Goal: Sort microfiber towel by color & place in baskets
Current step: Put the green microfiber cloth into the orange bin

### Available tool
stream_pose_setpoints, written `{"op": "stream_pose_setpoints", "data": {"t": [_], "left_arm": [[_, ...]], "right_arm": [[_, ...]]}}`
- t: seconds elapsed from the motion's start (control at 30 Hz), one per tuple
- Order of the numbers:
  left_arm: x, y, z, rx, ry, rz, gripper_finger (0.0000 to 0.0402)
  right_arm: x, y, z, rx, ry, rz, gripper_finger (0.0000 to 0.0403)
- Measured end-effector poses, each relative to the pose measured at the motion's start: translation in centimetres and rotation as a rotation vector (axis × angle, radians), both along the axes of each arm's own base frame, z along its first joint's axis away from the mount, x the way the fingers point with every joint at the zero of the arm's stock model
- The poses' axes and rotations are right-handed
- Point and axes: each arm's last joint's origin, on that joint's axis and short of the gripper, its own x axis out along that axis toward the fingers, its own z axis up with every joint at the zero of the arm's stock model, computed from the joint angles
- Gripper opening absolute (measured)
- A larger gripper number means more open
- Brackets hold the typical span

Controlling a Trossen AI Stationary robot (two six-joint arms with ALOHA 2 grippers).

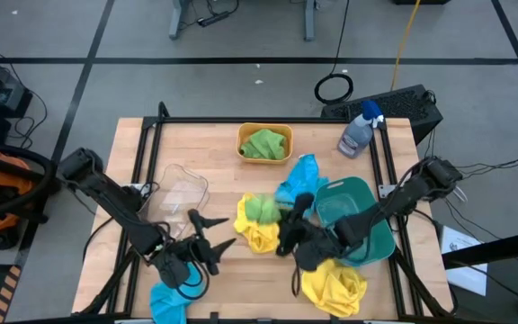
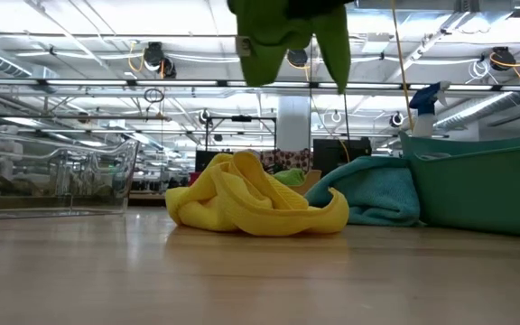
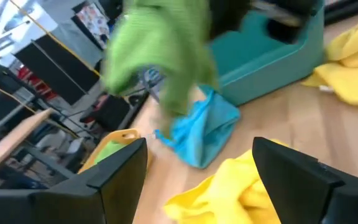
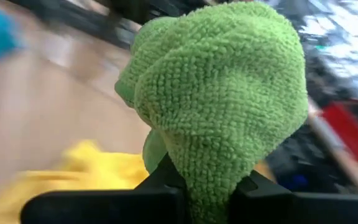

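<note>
My right gripper (image 1: 286, 225) is shut on a bright green towel (image 1: 262, 209) and holds it above a yellow towel (image 1: 257, 234); in the low view that green towel (image 2: 287, 36) hangs well off the table. A blue towel (image 1: 299, 178) leans against the teal basket (image 1: 367, 202). A second green towel (image 1: 264, 144) lies in the orange-yellow basket (image 1: 241, 135). Another yellow towel (image 1: 334, 284) and another blue towel (image 1: 168, 302) lie near the table's near edge. The clear basket (image 1: 181, 192) stands left of centre. My left gripper (image 1: 212, 232) is open beside it. My right gripper pinches the green towel between its two fingers (image 4: 166, 190), on a bunched fold (image 4: 210, 174) with several layers gathered. The towel is lifted clear of the table; its free ends (image 2: 332, 63) hang down slack above the yellow towel.
A spray bottle with a blue head (image 1: 360, 131) stands at the far right of the table. A dark frame rail (image 1: 142, 171) runs along the table's sides. Bare wood lies between the clear basket and the towel pile.
</note>
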Motion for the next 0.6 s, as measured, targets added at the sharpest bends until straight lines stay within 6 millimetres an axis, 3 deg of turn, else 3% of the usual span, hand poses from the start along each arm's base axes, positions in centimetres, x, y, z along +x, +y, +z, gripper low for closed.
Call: {"op": "stream_pose_setpoints", "data": {"t": [0.13,0.27,0.4,0.6], "left_arm": [[-0.1,1.1,0.4,0.060,0.047,0.021,0.0297],[-0.2,2.7,1.0,0.072,0.073,0.055,0.0297],[0.0,3.8,1.4,0.056,0.117,0.028,0.0297],[1.4,5.6,1.0,-0.036,0.240,-0.106,0.0297]], "right_arm": [[0.1,-4.2,2.2,-0.020,0.006,-0.088,0.0031],[0.6,-9.9,3.3,0.048,0.038,-0.140,0.0031],[1.5,-15.8,2.9,0.198,0.077,-0.091,0.0031],[2.2,-23.8,0.9,0.357,0.095,-0.098,0.0038]]}}
